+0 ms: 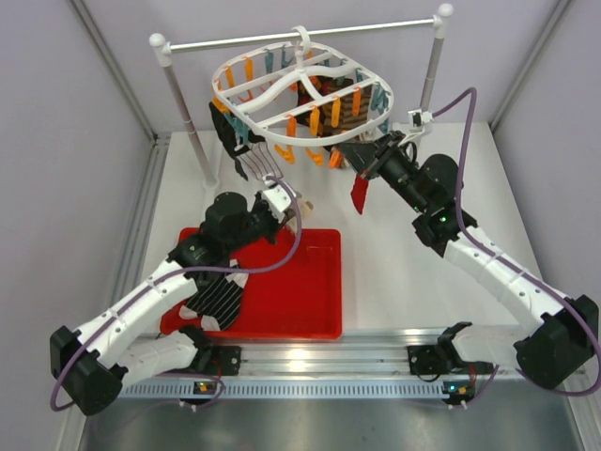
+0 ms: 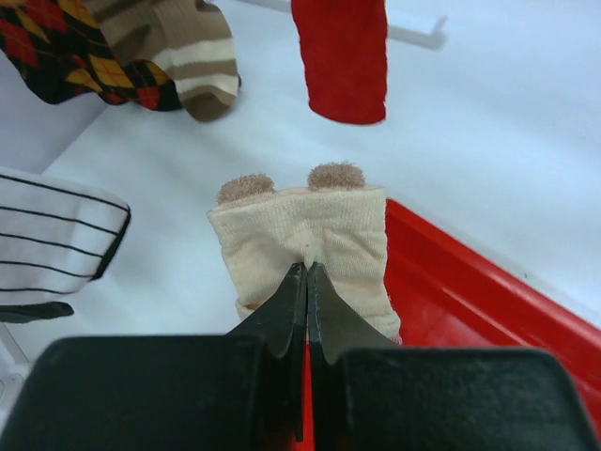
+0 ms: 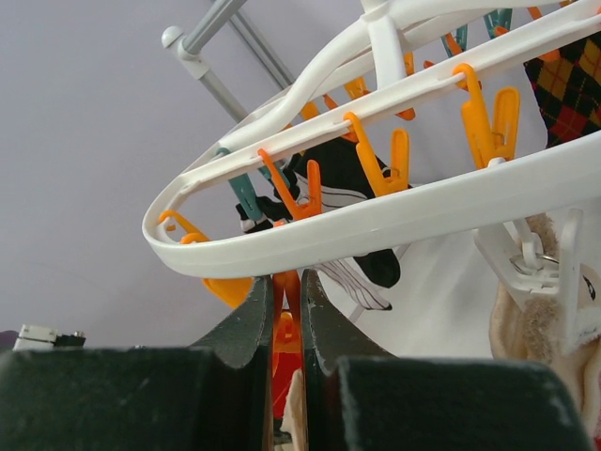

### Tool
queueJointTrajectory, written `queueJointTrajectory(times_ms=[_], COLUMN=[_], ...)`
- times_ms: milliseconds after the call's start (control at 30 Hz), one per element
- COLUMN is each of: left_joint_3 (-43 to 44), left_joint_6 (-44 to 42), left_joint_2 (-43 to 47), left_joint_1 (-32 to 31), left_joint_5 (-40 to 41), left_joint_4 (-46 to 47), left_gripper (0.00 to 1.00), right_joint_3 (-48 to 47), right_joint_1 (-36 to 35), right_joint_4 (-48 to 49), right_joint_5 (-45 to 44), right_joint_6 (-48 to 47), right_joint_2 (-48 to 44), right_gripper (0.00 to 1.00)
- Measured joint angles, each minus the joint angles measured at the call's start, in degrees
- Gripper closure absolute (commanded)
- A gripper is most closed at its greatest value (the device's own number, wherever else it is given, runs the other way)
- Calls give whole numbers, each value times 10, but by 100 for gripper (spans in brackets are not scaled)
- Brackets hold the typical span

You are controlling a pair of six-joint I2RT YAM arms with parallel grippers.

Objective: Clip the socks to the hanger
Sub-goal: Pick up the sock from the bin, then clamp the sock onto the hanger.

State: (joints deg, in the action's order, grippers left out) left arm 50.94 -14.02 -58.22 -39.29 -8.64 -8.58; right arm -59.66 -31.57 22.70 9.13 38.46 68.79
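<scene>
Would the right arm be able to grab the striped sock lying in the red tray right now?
Probably not yet: the right claw is shut on an orange clip up at the hanger, and the left arm stretches over the striped sock.

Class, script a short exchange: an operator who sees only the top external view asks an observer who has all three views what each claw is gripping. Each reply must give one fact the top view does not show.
Operator: From above I can't make out the tips of the left claw. Is it holding anything?
Observer: Yes. In its wrist view it is shut on a beige sock, pinching it near the middle of its width.
Operator: And the right claw up by the hanger?
Observer: Its wrist view shows it shut on an orange clip just below the hanger's rim.
</scene>
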Motion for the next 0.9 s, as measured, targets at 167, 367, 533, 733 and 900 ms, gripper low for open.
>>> queueJointTrajectory(times_ms=[167, 367, 533, 733, 900], left_joint_3=[21, 38, 54, 56, 61], left_joint_6=[46, 80, 89, 90, 87], left_joint_2=[-25, -57, -85, -98, -102], left_joint_1=[-6, -16, -25, -34, -43], left_joint_5=[16, 8, 0, -11, -12], left_joint_4=[67, 130, 174, 214, 226], left_gripper=[100, 100, 100, 100, 100], right_joint_3=[0, 0, 0, 0, 0], right_joint_1=[0, 0, 1, 2, 2], right_joint_4=[0, 0, 0, 0, 0], right_joint_5=[4, 9, 11, 13, 15], right_joint_6=[12, 18, 19, 21, 21], right_joint_2=[0, 0, 0, 0, 0], right_gripper=[100, 100, 100, 100, 100])
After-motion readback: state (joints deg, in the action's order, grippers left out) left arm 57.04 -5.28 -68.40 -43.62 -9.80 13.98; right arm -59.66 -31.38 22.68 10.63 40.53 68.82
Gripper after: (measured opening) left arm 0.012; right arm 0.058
